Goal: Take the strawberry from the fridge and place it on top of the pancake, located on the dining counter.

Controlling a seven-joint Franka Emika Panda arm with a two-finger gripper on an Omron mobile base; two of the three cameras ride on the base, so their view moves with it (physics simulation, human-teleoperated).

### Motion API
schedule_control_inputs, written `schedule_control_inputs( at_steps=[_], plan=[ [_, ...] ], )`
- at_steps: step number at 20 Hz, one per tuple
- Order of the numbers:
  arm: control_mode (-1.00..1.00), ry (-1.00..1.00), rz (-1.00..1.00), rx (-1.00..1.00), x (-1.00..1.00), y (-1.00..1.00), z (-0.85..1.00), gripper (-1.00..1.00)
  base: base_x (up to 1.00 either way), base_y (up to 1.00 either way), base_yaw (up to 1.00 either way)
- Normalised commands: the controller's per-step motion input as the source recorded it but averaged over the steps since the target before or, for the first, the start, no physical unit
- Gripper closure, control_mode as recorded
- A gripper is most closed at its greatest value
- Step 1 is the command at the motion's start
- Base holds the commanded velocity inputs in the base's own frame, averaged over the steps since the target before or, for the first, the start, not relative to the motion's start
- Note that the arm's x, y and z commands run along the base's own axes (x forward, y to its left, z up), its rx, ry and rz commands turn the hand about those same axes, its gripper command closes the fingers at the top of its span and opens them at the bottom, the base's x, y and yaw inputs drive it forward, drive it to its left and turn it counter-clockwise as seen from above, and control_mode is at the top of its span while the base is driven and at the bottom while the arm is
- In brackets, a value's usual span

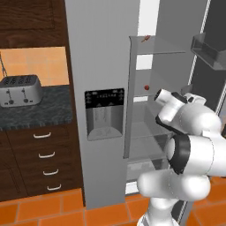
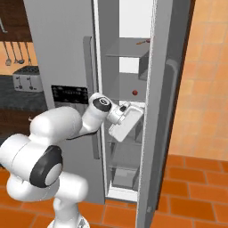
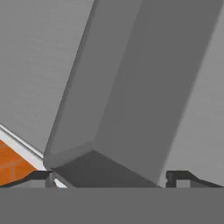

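Fridge (image 2: 62,49) door stood open, strawberry (image 2: 135,92) on a middle shelf. Claw (image 3: 111,177) spread open, empty, at a shelf bin on the door's inner side.

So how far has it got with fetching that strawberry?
Done: the fridge door stands open. In hand: nothing. The open gripper is close against a shelf bin on the door's inner side, its fingers empty. Left: reach in for the strawberry on its shelf, carry it out and set it on the pancake.
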Motion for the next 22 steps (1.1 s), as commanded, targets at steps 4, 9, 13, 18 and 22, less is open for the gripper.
schedule_control_inputs(
  at_steps=[4, 9, 13, 18, 22],
  plan=[
    [-1.0, -0.01, 0.08, 0.0, 0.0, -0.72, 0.0, -1.0, 0.0, 0.0, 0.0],
    [-1.0, 0.0, 0.15, 0.0, 0.0, -0.41, 0.0, -1.0, 0.0, 0.0, 0.0],
    [-1.0, 0.0, 0.19, 0.0, 0.03, -0.47, 0.0, -1.0, 0.0, 0.0, 0.0],
    [-1.0, 0.0, 0.09, 0.02, 0.07, -0.34, 0.0, -1.0, 0.0, 0.0, 0.0],
    [-1.0, 0.0, 0.0, 0.03, 0.03, 0.19, 0.04, -1.0, 0.0, 0.0, 0.0]
  ],
)
